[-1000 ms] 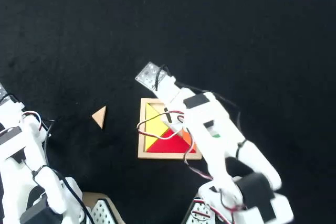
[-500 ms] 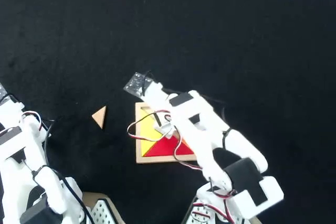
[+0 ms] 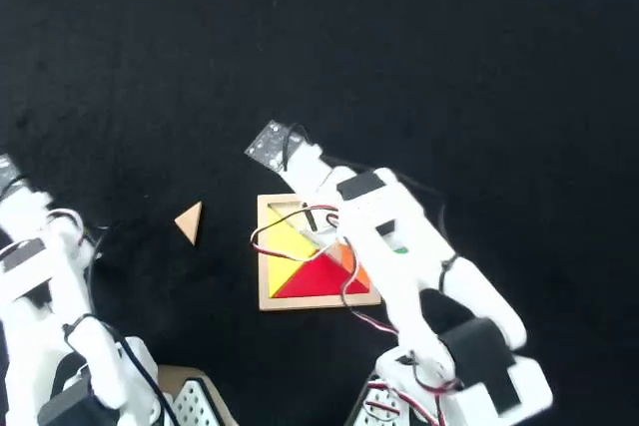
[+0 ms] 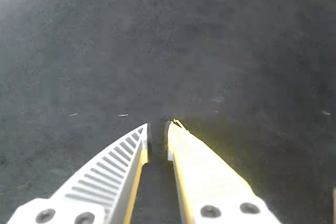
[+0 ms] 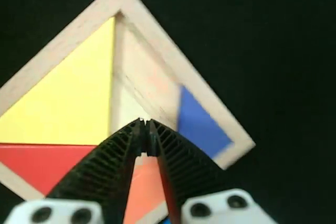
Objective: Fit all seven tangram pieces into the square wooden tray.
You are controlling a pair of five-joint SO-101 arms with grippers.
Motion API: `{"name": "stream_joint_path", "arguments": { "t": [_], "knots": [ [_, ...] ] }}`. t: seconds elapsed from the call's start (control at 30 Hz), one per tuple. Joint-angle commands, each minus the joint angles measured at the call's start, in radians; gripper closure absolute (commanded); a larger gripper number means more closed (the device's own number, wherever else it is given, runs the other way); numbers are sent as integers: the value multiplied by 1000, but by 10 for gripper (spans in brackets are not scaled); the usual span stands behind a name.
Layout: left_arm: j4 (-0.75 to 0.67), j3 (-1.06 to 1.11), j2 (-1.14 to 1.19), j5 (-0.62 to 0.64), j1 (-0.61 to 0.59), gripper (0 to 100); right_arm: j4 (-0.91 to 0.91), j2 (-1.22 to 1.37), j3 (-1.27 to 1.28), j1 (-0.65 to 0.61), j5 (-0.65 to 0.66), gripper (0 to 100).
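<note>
The square wooden tray point(image 3: 264, 256) lies at the table's middle front, with yellow point(image 3: 285, 241), red point(image 3: 318, 276) and orange point(image 3: 351, 258) pieces in it. My right arm point(image 3: 374, 231) stretches over it. In the right wrist view my right gripper point(image 5: 145, 129) is shut and empty, just above the tray's bare wooden slot point(image 5: 144, 72), between the yellow triangle point(image 5: 68, 106) and a blue piece point(image 5: 197, 121). A small tan triangle point(image 3: 189, 221) lies loose on the cloth left of the tray. My left gripper point(image 4: 157, 128) hangs shut and empty over bare black cloth.
My left arm point(image 3: 40, 276) stands at the front left edge, well away from the tan triangle. Both arm bases point(image 3: 200, 401) sit at the front edge. Black cloth covers the whole table, with wide room behind and to the right.
My right arm swung left and then partly back over the tray. The tray slid slightly to the left. The left arm shifted only a little.
</note>
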Motion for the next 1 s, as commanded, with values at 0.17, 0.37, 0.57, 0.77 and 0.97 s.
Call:
{"name": "stream_joint_path", "arguments": {
  "t": [0.17, 0.37, 0.57, 0.77, 0.97],
  "knots": [
    [287, -263, -2, -138, 401, 756, -26, -240, 44, 261, -192, 987],
    [462, -487, 63, -23, 599, 769, -104, -239, 107, 298, -195, 987],
    [477, -535, 187, -74, 661, 764, -144, -186, 107, 296, -190, 987],
    [445, -532, 270, -132, 615, 748, -147, -156, 101, 295, -189, 987],
    [365, -532, 399, -141, 582, 705, -147, -148, 87, 298, -189, 987]
  ]
}}
